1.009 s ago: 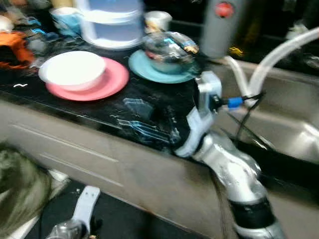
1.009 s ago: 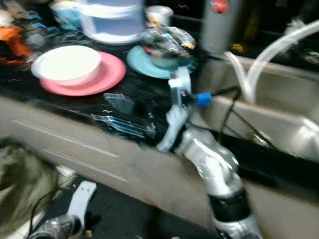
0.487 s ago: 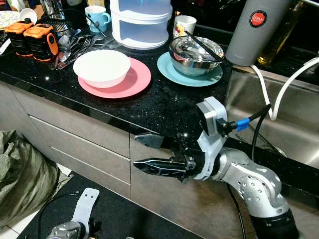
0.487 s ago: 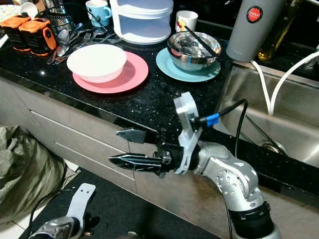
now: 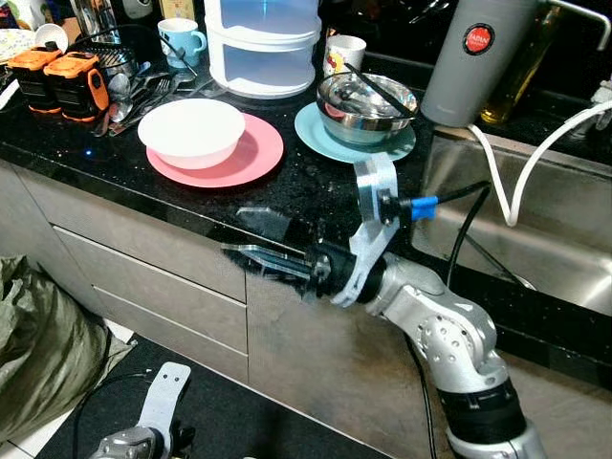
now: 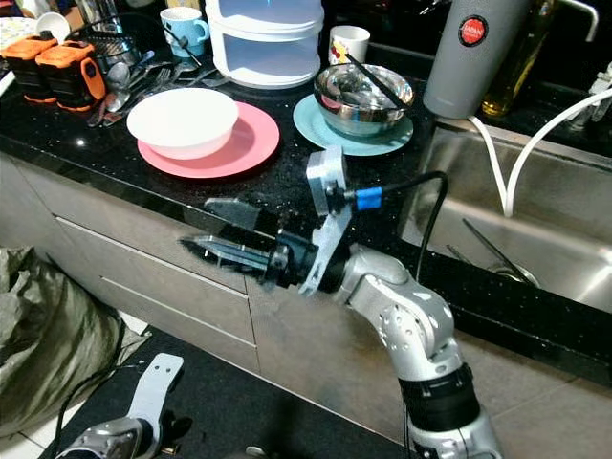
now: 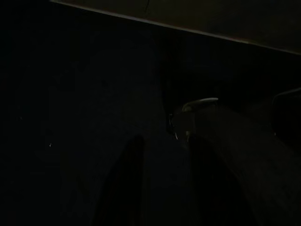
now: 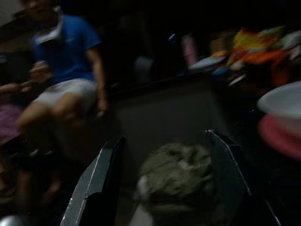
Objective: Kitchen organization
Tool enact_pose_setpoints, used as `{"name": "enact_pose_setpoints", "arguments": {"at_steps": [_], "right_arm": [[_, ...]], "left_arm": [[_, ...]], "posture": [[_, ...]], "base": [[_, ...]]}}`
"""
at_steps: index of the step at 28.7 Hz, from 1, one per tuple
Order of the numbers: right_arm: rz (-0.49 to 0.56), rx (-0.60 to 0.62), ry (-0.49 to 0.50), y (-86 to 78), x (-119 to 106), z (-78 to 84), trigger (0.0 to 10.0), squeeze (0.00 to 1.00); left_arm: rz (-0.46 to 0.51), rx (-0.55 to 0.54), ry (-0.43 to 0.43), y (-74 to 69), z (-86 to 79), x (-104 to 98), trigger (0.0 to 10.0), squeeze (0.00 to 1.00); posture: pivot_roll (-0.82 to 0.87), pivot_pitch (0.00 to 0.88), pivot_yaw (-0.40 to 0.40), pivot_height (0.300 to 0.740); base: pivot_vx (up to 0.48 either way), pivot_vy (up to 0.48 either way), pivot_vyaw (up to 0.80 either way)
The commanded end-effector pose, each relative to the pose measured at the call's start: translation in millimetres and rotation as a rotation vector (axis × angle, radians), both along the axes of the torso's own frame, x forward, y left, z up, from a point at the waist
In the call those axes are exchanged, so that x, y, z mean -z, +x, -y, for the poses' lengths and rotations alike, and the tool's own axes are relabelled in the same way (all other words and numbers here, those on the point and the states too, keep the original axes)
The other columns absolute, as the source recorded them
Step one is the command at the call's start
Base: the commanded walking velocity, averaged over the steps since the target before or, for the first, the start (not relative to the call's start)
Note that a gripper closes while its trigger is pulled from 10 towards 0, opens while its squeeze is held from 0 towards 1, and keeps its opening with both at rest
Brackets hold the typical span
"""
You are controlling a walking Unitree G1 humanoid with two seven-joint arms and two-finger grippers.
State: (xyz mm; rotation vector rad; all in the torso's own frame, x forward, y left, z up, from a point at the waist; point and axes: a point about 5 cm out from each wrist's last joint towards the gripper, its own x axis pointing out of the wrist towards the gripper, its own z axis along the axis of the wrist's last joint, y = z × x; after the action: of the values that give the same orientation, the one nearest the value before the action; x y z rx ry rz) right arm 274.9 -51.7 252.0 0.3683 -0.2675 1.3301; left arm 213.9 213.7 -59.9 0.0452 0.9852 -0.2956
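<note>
Fingers of the right claw (image 6: 225,234) are spread apart with nothing between them, held level at the front edge of the black counter (image 6: 287,186), pointing toward the robot's left. Just beyond the claw on the counter sits a white bowl (image 6: 182,121) on a pink plate (image 6: 244,143). Further back and to the claw's wrist side, a steel bowl (image 6: 363,96) with a dark utensil in it rests on a teal plate (image 6: 330,134), and behind these stand a white stacked container (image 6: 263,38), a blue mug (image 6: 182,24) and a white mug (image 6: 349,43). A grey flask (image 6: 469,57) stands by the sink (image 6: 535,239), beyond the arm's elbow. Below the claw are the cabinet drawers (image 6: 124,277), and a green sack (image 6: 53,335) lies on the floor. In the right wrist view a seated person (image 8: 61,80) in a blue shirt shows past the spread fingers (image 8: 96,183). The left claw (image 5: 158,406) hangs low; whether it is spread I cannot tell.
</note>
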Motion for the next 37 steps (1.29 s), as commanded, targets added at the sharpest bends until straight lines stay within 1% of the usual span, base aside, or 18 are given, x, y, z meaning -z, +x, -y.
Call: {"name": "enact_pose_setpoints", "arguments": {"at_steps": [1, 5, 10, 11, 12, 14, 15, 16, 17, 18, 20, 24, 26, 29, 31, 34, 35, 37], "right_arm": [[0.022, 0.048, 0.013, 4.1, -4, 2.7, 10.0, 0.00], [0.040, 0.095, 0.017, 8.5, -9, -1.7, 10.0, 0.00], [0.033, 0.148, 0.012, 15.1, -8, -5.0, 10.0, 0.00], [0.028, 0.166, 0.011, 17.5, -7, -4.8, 10.0, 0.00], [-0.004, 0.231, 0.010, 25.6, -5, -3.8, 10.0, 0.00], [-0.020, 0.243, 0.017, 28.1, -5, -3.3, 10.0, 0.00], [-0.023, 0.216, 0.027, 26.5, -6, -3.3, 10.0, 0.00], [-0.012, 0.164, 0.035, 21.1, -7, -3.3, 10.0, 0.00], [-0.012, 0.164, 0.035, 21.1, -7, -3.3, 10.0, 0.00], [0.012, 0.063, 0.048, 9.1, -8, -2.9, 10.0, 0.00], [0.027, -0.046, 0.056, -5.3, -8, -1.8, 10.0, 0.00], [0.055, -0.201, 0.022, -27.6, -4, 0.0, 10.0, 0.00], [0.053, -0.272, -0.025, -38.1, 6, 5.6, 10.0, 0.00], [0.026, -0.292, -0.098, -42.0, 20, 17.7, 10.0, 0.00], [0.005, -0.309, -0.142, -48.1, 27, 33.1, 10.0, 0.00], [-0.006, -0.319, -0.173, -53.1, 31, 42.8, 10.0, 0.00], [-0.026, -0.347, -0.230, -63.7, 38, 57.3, 10.0, 0.00], [-0.030, -0.354, -0.240, -65.7, 40, 59.4, 10.0, 0.00]], "left_arm": [[-0.026, 0.007, -0.002, -6.7, 1.5, 4, 10.0, 0.00], [-0.028, 0.009, 0.001, -7.2, 0.3, 4, 10.0, 0.00], [-0.031, 0.021, 0.002, -7.0, 1.0, 4, 10.0, 0.00], [-0.030, 0.023, 0.002, -6.7, 1.7, 4, 10.0, 0.00], [-0.029, 0.024, 0.000, -6.3, 2.8, 4, 10.0, 0.00], [-0.028, 0.025, -0.001, -6.2, 3.2, 4, 10.0, 0.00], [-0.028, 0.026, -0.002, -6.1, 3.6, 4, 10.0, 0.00], [-0.027, 0.027, -0.003, -6.1, 4.0, 4, 10.0, 0.00], [-0.027, 0.027, -0.003, -6.1, 4.0, 4, 10.0, 0.00], [-0.028, 0.029, -0.004, -6.3, 4.3, 4, 10.0, 0.00], [-0.030, 0.031, -0.005, -6.7, 4.1, 5, 10.0, 0.00], [-0.035, 0.039, -0.003, -7.1, 3.2, 5, 10.0, 0.00], [-0.036, 0.041, -0.003, -7.2, 2.9, 4, 10.0, 0.00], [-0.037, 0.043, -0.006, -7.5, 2.8, 5, 10.0, 0.00], [-0.040, 0.046, -0.005, -7.9, 2.3, 5, 10.0, 0.00], [-0.043, 0.050, -0.002, -8.4, 1.6, 5, 10.0, 0.00], [-0.047, 0.058, 0.000, -9.0, 0.8, 5, 10.0, 0.00], [-0.048, 0.059, 0.000, -9.1, 0.7, 5, 10.0, 0.00]], "posture": [[0.04, 0.077, -0.031, 0.740], [0.04, 0.080, -0.026, 0.740], [0.04, 0.085, -0.028, 0.740], [0.04, 0.085, -0.033, 0.740], [0.03, 0.088, -0.034, 0.740], [0.03, 0.090, -0.034, 0.740], [0.02, 0.095, -0.031, 0.740], [0.02, 0.096, -0.029, 0.740], [0.02, 0.096, -0.029, 0.740], [0.02, 0.096, -0.027, 0.740], [0.01, 0.098, -0.017, 0.740], [0.01, 0.104, -0.012, 0.740], [0.01, 0.107, -0.012, 0.740], [0.01, 0.107, -0.012, 0.740], [0.01, 0.106, -0.003, 0.740], [0.01, 0.104, -0.001, 0.740], [0.01, 0.103, 0.004, 0.740], [0.01, 0.103, 0.004, 0.740]], "base": [[0.000, 0.000, 0.00], [0.000, 0.000, 0.59], [0.000, 0.000, 0.77], [0.000, 0.000, 0.52], [0.000, 0.000, 0.00], [0.000, 0.000, 0.00], [0.000, 0.000, 0.00], [0.000, 0.000, 0.00], [0.000, 0.000, 0.00], [0.000, 0.000, 0.00], [0.000, 0.000, 0.00], [0.000, 0.000, 0.00], [0.000, 0.000, 0.00], [0.000, 0.000, 0.00], [0.000, 0.000, 0.00], [0.000, 0.000, 0.00], [0.000, 0.000, 0.00], [0.000, 0.000, 0.00]]}}
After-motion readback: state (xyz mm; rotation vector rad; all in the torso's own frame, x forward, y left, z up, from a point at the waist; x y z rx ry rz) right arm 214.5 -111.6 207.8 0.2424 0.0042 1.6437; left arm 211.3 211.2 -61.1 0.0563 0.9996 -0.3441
